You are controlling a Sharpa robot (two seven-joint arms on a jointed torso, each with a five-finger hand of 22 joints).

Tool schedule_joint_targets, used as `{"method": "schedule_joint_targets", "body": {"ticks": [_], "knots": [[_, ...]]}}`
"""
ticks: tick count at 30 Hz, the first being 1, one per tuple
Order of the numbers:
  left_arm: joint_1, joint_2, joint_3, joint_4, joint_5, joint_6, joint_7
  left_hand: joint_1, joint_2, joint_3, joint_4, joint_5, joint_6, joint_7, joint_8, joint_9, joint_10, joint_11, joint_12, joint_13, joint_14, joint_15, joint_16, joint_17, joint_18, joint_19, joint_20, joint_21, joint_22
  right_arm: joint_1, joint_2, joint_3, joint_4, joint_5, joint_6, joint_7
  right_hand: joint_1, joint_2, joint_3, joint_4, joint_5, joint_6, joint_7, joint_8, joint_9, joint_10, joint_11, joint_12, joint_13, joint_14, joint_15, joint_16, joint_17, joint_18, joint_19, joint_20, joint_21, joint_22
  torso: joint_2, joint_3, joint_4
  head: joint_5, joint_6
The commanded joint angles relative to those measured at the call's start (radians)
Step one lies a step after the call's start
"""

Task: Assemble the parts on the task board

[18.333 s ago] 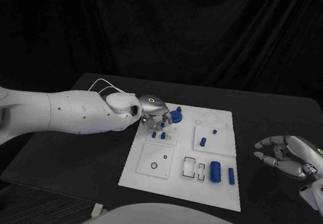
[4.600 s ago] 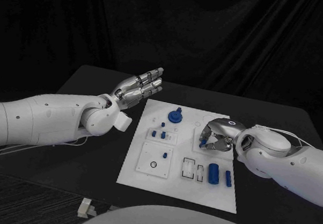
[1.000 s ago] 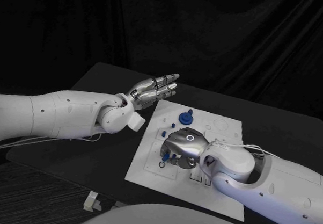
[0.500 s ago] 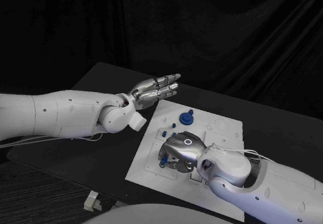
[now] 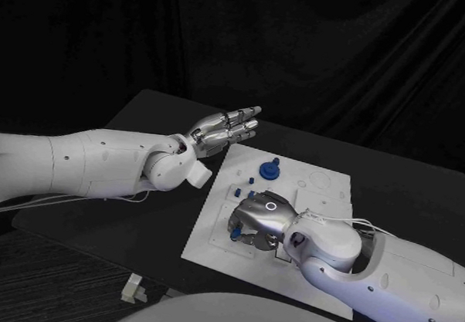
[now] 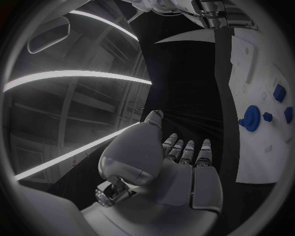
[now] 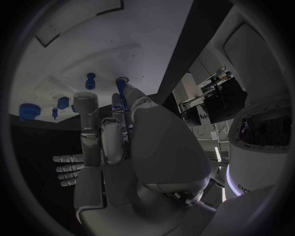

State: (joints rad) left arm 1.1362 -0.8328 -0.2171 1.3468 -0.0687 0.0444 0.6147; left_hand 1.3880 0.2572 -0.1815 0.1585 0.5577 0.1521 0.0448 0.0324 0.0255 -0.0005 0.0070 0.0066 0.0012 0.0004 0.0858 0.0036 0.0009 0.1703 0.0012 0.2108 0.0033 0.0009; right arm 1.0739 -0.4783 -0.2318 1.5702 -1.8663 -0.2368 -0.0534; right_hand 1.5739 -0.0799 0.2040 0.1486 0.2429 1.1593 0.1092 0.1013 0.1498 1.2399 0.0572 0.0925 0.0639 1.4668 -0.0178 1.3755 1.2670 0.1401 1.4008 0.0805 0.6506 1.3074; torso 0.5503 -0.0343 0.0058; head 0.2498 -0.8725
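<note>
The white task board (image 5: 321, 187) lies mid-table. My right hand (image 5: 258, 223) is over its near-left panel, fingers curled around a small blue peg (image 7: 119, 96) whose tip meets the board (image 7: 80, 54). Part of the panel is hidden under the hand. A blue knob (image 5: 267, 167) stands at the board's far-left corner, with small blue pegs (image 5: 250, 181) just nearer. My left hand (image 5: 224, 127) hovers flat and open above the table beside the board's far-left edge, holding nothing. The left wrist view shows the left hand (image 6: 181, 167), the knob (image 6: 250, 118) and a peg (image 6: 278, 92).
Another blue peg (image 7: 90, 80) stands on the board just beyond my right fingertips. The black table (image 5: 409, 187) stretches to the right of and behind the board. My right forearm (image 5: 400, 276) lies across the board's near-right corner.
My right hand has moved across from the board's right side and settled lower over the near-left panel. The left hand has risen, moved aside and opened.
</note>
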Motion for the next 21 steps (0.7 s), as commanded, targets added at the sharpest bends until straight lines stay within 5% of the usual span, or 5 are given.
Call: {"method": "schedule_joint_targets", "body": {"ticks": [1, 21], "knots": [[-0.002, 0.002, 0.001, 0.001, 0.003, 0.010, 0.007, -0.007, 0.005, 0.001, -0.007, 0.002, 0.000, 0.000, 0.001, 0.000, 0.001, 0.005, -0.007, -0.001, 0.000, -0.003, -0.004, -0.001, 0.009, -0.001, -0.008, -0.003, -0.001, -0.006, -0.002, -0.002, 0.003, -0.009, 0.001, -0.022, -0.006, -0.001, 0.007, 0.001, -0.005, 0.003, 0.003, 0.006, 0.000, 0.009, -0.002, -0.006, 0.001, 0.040, -0.004, -0.001, -0.001, -0.011, -0.005, -0.001, 0.004, 0.093, 0.000, 0.0000, -0.0009, 0.000, 0.000], [-0.003, 0.004, 0.001, -0.003, 0.003, 0.015, -0.005, -0.009, 0.008, 0.003, -0.008, 0.002, -0.002, -0.001, 0.001, 0.000, 0.001, 0.005, -0.007, -0.001, 0.000, 0.004, -0.004, -0.001, 0.009, -0.001, -0.003, -0.003, -0.001, -0.009, -0.008, -0.002, 0.003, -0.009, 0.004, -0.030, -0.013, -0.007, 0.011, 0.004, -0.015, -0.004, 0.007, -0.003, -0.001, 0.003, 0.003, -0.017, 0.000, 0.037, -0.001, -0.005, -0.007, -0.010, -0.009, 0.000, -0.004, 0.091, 0.000, 0.0001, -0.0001, 0.001, 0.000]]}}
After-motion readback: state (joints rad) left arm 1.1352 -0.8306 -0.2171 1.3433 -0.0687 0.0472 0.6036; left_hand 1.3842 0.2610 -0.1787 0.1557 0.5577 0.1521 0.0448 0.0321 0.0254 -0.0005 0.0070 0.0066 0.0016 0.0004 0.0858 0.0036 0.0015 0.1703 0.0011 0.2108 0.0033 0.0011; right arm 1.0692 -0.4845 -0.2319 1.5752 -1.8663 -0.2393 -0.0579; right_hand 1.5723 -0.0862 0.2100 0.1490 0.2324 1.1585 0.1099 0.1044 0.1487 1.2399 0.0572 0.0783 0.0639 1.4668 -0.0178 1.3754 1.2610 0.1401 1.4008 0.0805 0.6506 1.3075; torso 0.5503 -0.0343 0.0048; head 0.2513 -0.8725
